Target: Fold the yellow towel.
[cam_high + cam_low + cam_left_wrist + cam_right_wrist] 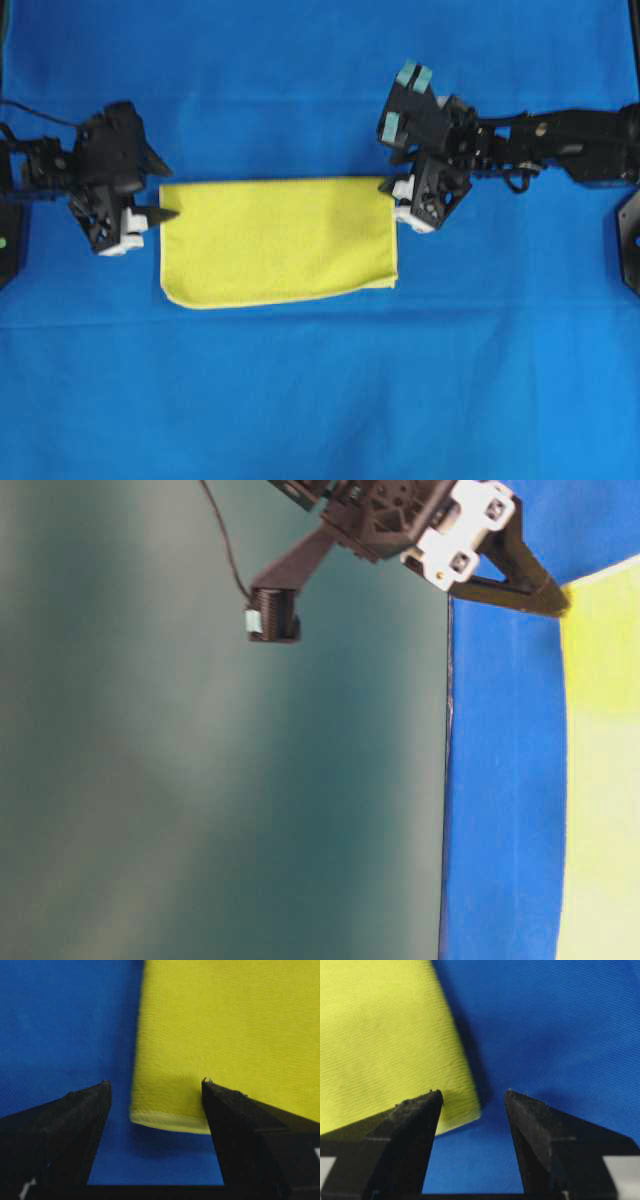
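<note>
The towel [278, 240] is seen lying flat as a wide rectangle on the blue cloth [320, 400], apparently already doubled once. Its two upper corners are bracketed by the spread, empty fingers: the left gripper [160, 190] stands at the left one, the right gripper [392, 198] at the right one. For another fold, each corner is best pinched through every layer, both are best lifted together, and the edges aligned before release.
</note>
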Motion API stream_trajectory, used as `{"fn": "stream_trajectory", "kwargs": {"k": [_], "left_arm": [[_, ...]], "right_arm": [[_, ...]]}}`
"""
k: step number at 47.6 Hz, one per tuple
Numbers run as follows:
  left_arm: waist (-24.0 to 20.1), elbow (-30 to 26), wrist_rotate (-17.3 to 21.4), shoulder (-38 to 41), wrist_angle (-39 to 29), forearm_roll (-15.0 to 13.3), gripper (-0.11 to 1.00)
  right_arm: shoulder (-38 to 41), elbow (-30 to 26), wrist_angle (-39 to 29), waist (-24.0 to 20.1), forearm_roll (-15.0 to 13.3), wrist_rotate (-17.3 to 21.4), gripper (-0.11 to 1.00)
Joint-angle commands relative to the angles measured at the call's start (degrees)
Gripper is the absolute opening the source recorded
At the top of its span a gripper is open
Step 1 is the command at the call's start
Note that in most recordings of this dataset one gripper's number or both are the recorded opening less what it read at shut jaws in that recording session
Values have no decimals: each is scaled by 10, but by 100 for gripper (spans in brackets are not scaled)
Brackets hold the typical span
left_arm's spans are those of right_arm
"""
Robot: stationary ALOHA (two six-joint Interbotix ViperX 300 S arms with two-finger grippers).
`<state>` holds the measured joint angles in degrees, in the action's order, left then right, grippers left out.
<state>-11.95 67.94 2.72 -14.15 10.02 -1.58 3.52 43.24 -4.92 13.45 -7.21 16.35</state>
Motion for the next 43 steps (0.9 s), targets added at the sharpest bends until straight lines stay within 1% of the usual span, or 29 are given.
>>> {"fn": "stream_trajectory", "kwargs": {"k": [1,8,14,17,19,21,22,23,26,27,29,31,32,43], "left_arm": [[-10,-8,4,22,19,0,70],[-15,-10,12,34,18,0,69],[-16,-11,18,34,15,0,65],[-16,-12,18,35,13,0,62],[-16,-14,18,36,10,0,58],[-16,-17,18,37,5,0,52],[-16,-18,18,38,3,0,46],[-16,-18,18,38,1,0,42],[-16,-22,19,40,-6,0,28],[-15,-23,19,41,-7,0,21],[-16,-24,19,42,-9,0,11],[-16,-25,19,42,-10,0,4],[-16,-25,19,42,-10,0,2],[-16,-26,19,39,-21,0,2]], "right_arm": [[4,-11,11,4,-2,-1,58],[16,-15,13,4,-1,0,58],[17,-16,13,4,-1,1,58],[17,-16,13,3,0,1,57],[17,-16,13,2,-2,1,56],[18,-16,13,1,-2,1,53],[18,-16,13,1,-2,1,51],[18,-16,13,1,-2,1,46],[17,-15,13,0,-2,0,32],[17,-14,13,0,-2,0,26],[17,-13,11,1,-2,0,12],[17,-13,11,1,-2,0,3],[17,-13,11,1,-2,0,2],[13,-11,12,6,-2,1,2]]}}
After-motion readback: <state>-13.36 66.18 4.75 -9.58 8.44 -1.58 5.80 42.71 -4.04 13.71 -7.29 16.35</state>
